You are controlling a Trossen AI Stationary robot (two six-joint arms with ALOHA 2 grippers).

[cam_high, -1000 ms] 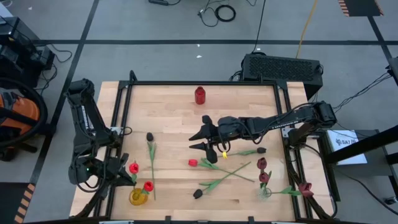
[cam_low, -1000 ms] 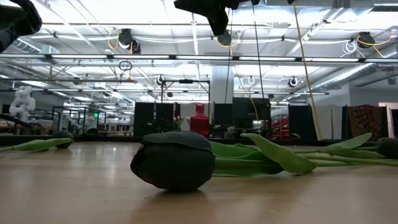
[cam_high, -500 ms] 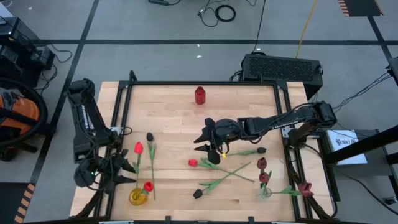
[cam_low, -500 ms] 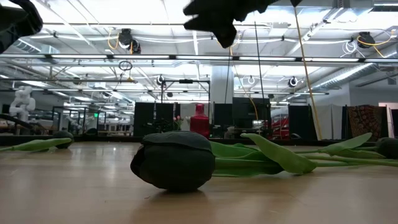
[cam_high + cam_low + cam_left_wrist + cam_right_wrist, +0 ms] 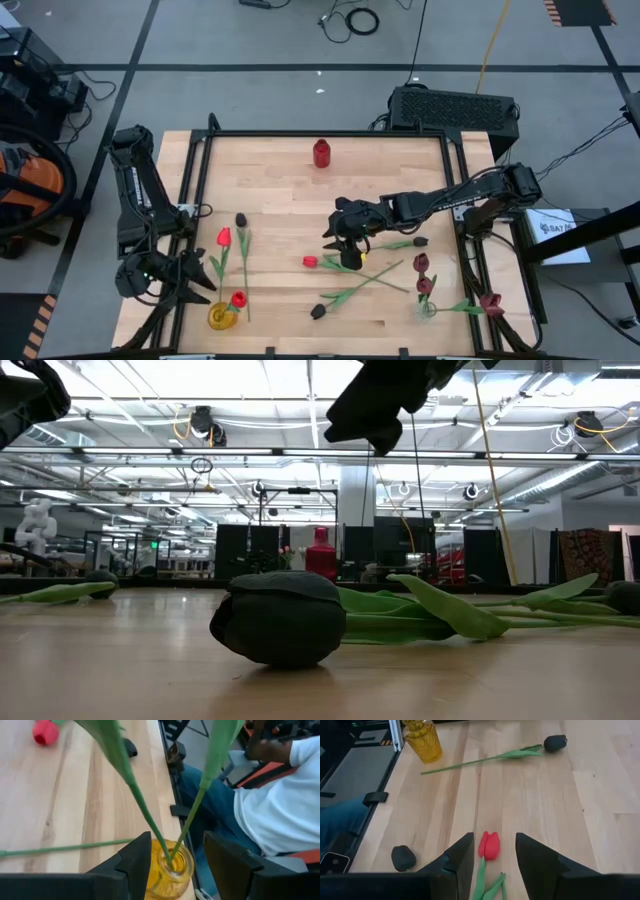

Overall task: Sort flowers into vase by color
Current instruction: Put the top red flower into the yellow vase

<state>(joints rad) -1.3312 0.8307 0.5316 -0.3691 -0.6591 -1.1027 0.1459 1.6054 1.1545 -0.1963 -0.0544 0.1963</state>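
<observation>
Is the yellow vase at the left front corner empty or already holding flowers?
Holding flowers. In the left wrist view two green stems drop into the yellow vase mouth; the high view shows red heads above it.

two tulips (image 5: 231,268) in vase (image 5: 221,316) | right claw (image 5: 349,248) over table-centre tulip (image 5: 311,262)

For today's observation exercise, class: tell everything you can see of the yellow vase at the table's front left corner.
The yellow vase is small, of translucent amber ribbed glass by its look, with a bulging body and a narrower round mouth. It stands upright on the wooden table near the front left corner. Two thin green stems stand in its mouth, leaning apart. The left gripper is open, its fingers higher than the vase, not touching it as far as shows.
</observation>
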